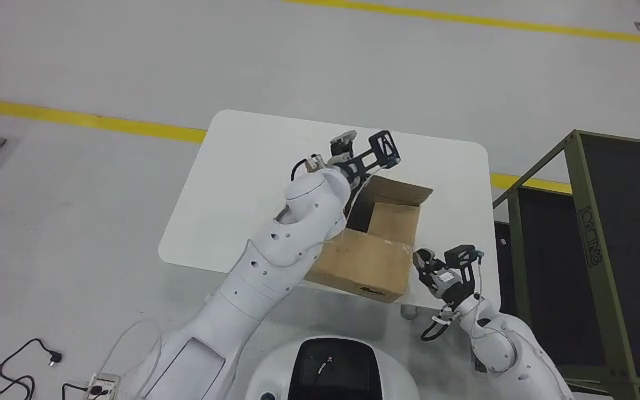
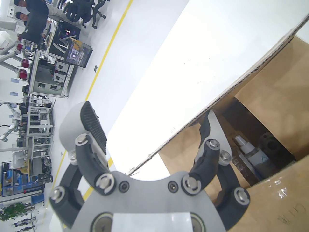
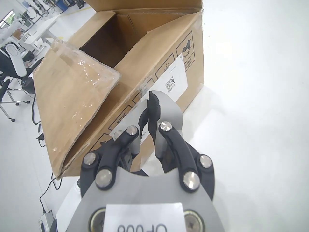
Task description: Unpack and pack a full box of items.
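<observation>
An open cardboard box [image 1: 365, 250] stands on the white table [image 1: 250, 190], toward its right side. My left gripper [image 1: 365, 148] is open at the box's far flap [image 2: 253, 73], one finger [image 2: 93, 124] outside it over the table and the other [image 2: 210, 131] inside the box. Down in the box lie a white spray bottle [image 2: 246, 149] and a dark object [image 2: 268, 141]. My right gripper [image 3: 151, 112] is shut with nothing in it, close to the box's labelled side wall [image 3: 169, 68] by the near right corner. A taped flap [image 3: 72, 92] hangs outward there.
A green metal rack [image 1: 590, 230] stands just right of the table. The table's left half [image 1: 230, 220] is bare. A yellow floor line [image 1: 100, 122] runs behind the table. Office chairs and benches are far off in the room.
</observation>
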